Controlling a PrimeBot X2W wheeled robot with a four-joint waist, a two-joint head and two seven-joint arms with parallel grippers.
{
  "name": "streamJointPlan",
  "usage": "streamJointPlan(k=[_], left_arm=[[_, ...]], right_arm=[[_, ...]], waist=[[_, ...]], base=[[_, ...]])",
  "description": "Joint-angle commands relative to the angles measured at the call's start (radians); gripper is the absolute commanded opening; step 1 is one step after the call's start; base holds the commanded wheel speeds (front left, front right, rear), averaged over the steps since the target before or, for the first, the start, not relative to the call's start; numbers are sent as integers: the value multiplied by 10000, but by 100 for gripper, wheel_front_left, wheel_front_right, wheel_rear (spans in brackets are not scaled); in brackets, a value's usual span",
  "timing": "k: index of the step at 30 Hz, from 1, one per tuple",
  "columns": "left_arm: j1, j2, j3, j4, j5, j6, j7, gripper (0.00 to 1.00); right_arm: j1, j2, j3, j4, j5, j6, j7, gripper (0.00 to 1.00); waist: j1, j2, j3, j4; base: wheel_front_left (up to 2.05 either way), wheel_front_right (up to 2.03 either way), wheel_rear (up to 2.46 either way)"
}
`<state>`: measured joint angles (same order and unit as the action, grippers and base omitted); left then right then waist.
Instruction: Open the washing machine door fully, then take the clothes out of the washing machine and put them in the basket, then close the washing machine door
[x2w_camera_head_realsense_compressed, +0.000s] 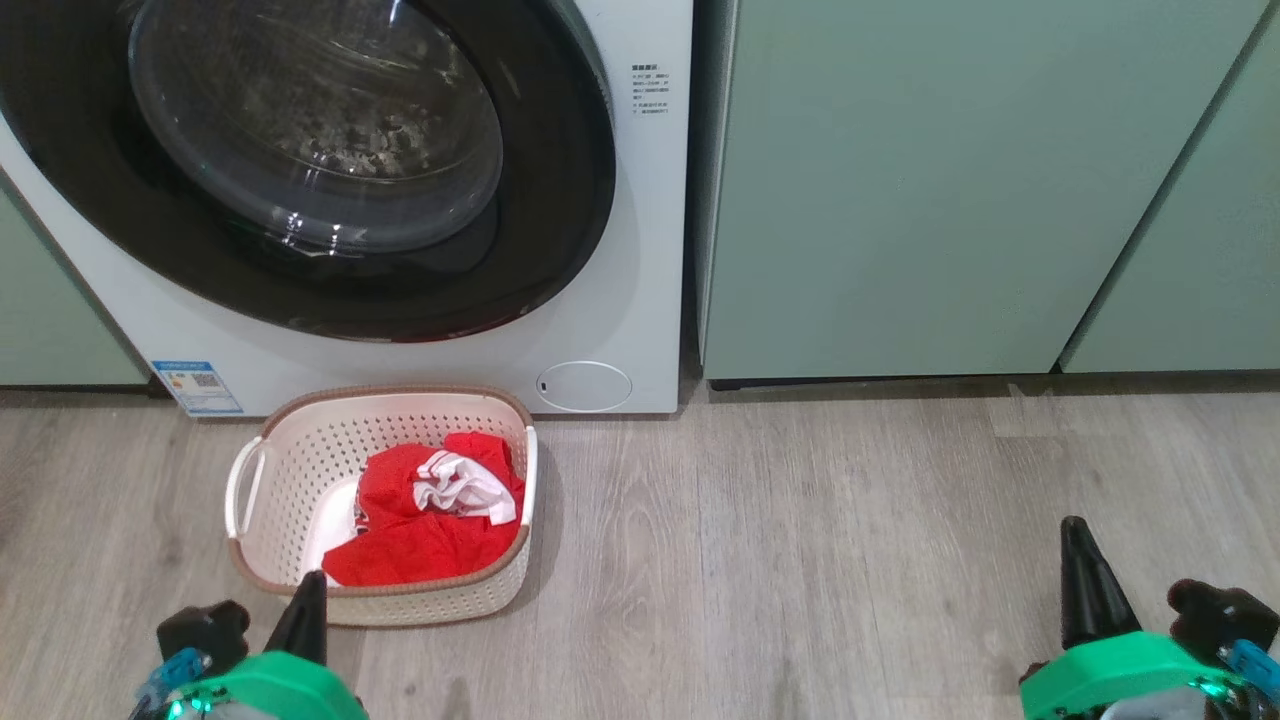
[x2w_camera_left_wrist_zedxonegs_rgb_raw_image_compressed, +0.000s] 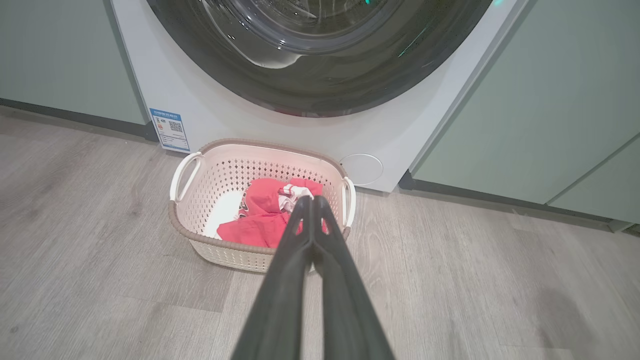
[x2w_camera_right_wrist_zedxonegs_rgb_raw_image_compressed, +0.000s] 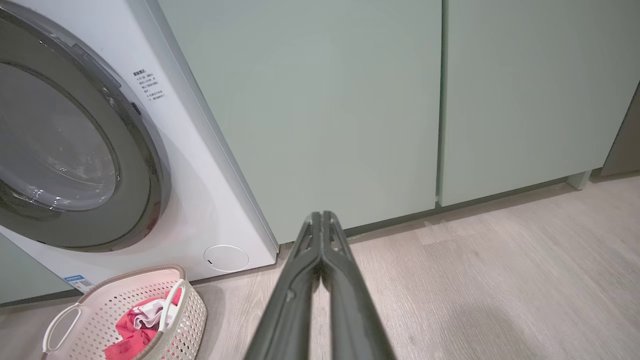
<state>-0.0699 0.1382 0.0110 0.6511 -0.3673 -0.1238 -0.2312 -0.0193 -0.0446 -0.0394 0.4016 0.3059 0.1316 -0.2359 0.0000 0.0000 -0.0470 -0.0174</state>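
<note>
The washing machine (x2w_camera_head_realsense_compressed: 640, 250) (x2w_camera_left_wrist_zedxonegs_rgb_raw_image_compressed: 200, 115) (x2w_camera_right_wrist_zedxonegs_rgb_raw_image_compressed: 200, 200) stands white between green cabinets. Its round black-rimmed door (x2w_camera_head_realsense_compressed: 330, 170) (x2w_camera_left_wrist_zedxonegs_rgb_raw_image_compressed: 320, 55) (x2w_camera_right_wrist_zedxonegs_rgb_raw_image_compressed: 70, 160) lies flat against the front, shut. On the floor before it sits the cream basket (x2w_camera_head_realsense_compressed: 290, 470) (x2w_camera_left_wrist_zedxonegs_rgb_raw_image_compressed: 220, 170) (x2w_camera_right_wrist_zedxonegs_rgb_raw_image_compressed: 190, 315), holding the red clothes (x2w_camera_head_realsense_compressed: 420, 530) (x2w_camera_left_wrist_zedxonegs_rgb_raw_image_compressed: 260, 220) (x2w_camera_right_wrist_zedxonegs_rgb_raw_image_compressed: 132, 330) with a white striped part on top. My left gripper (x2w_camera_head_realsense_compressed: 305, 590) (x2w_camera_left_wrist_zedxonegs_rgb_raw_image_compressed: 312, 200) hangs shut and empty over the basket's near rim. Far to the right, my right gripper (x2w_camera_head_realsense_compressed: 1078, 540) (x2w_camera_right_wrist_zedxonegs_rgb_raw_image_compressed: 322, 215) is shut and empty above the floor.
Pale green cabinet doors (x2w_camera_head_realsense_compressed: 950, 180) (x2w_camera_right_wrist_zedxonegs_rgb_raw_image_compressed: 320, 100) fill the wall right of the machine, and another cabinet (x2w_camera_left_wrist_zedxonegs_rgb_raw_image_compressed: 60, 55) stands on its left. Grey wood-look floor (x2w_camera_head_realsense_compressed: 800, 560) stretches open between the basket and my right gripper. A small round white hatch (x2w_camera_head_realsense_compressed: 583, 386) marks the machine's lower right corner.
</note>
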Motion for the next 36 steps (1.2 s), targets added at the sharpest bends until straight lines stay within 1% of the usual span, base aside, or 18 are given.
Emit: streamJointPlan(k=[1,20,36], left_arm=[[-540,111,98,-377,-268,-5,48,0],[-491,-59,234,-1033,-2354,-16,607,0],[-473,-186,356,-1502,-3910,-24,1045,0]], right_arm=[[-375,-38,-54,-347,292,-1,66,0],[-449,-41,-160,-573,2476,-2,640,0],[-516,-43,-251,-728,4107,-3,1082,0]], waist=[[0,0,6,2],[0,0,91,32],[0,0,155,54]], base=[[0,0,0],[0,0,0],[0,0,0]])
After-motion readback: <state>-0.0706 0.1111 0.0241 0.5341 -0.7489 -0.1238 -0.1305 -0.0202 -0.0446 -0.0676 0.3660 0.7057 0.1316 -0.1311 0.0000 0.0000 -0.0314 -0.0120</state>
